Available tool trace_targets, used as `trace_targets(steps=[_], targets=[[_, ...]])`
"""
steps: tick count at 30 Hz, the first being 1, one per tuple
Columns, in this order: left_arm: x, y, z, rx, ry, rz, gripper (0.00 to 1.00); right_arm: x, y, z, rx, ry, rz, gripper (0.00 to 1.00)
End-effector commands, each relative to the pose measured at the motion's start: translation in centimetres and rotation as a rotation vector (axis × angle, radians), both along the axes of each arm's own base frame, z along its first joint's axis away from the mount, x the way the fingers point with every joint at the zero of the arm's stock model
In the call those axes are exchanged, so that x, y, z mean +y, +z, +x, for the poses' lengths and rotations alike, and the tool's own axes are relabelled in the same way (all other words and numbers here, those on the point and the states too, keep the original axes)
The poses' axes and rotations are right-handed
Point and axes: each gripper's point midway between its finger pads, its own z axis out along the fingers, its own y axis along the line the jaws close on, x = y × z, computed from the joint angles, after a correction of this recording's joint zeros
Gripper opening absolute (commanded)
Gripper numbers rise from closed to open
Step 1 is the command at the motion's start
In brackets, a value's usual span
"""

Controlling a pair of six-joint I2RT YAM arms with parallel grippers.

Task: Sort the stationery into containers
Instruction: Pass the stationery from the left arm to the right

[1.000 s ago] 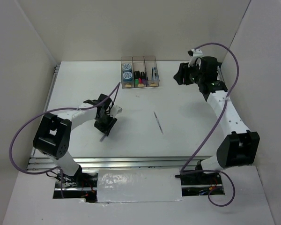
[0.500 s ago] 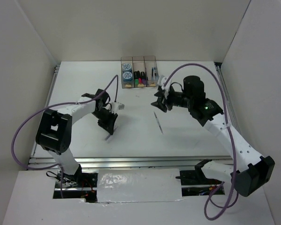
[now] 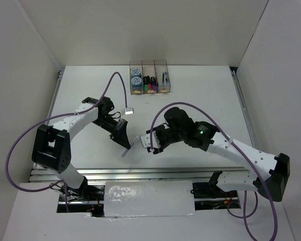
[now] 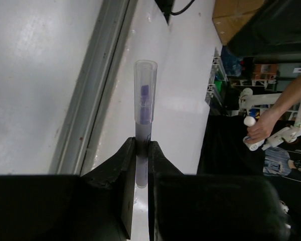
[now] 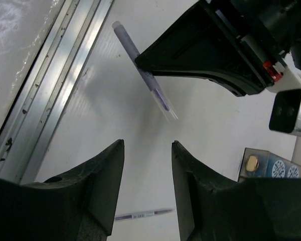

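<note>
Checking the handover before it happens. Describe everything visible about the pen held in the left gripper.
The pen is thin, with a translucent grey-blue plastic-looking barrel and a clear end showing a purple insert. The left gripper clamps it partway along, both ends free, tilted above the white table near the metal rail. The open right gripper faces it without touching.

Low centre: pen [image 3: 131, 146] in left gripper [image 3: 124, 141], right gripper [image 3: 151, 143] just right of it. Top centre: boxes [image 3: 161, 62] in a row, rolls [image 3: 136, 77] in the left, highlighters [image 3: 149, 83] in the middle, perhaps a second pen [image 3: 165, 78] in the right.
</note>
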Motion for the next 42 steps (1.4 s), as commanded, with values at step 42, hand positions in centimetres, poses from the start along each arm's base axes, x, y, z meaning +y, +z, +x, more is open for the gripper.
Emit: trace_targets(steps=[42], targets=[[-1.6,1.4,-4.5,0.004,-0.113,-0.063,0.13,5.1,-4.8,-1.5,-0.232,0.280,-0.155,0.19]])
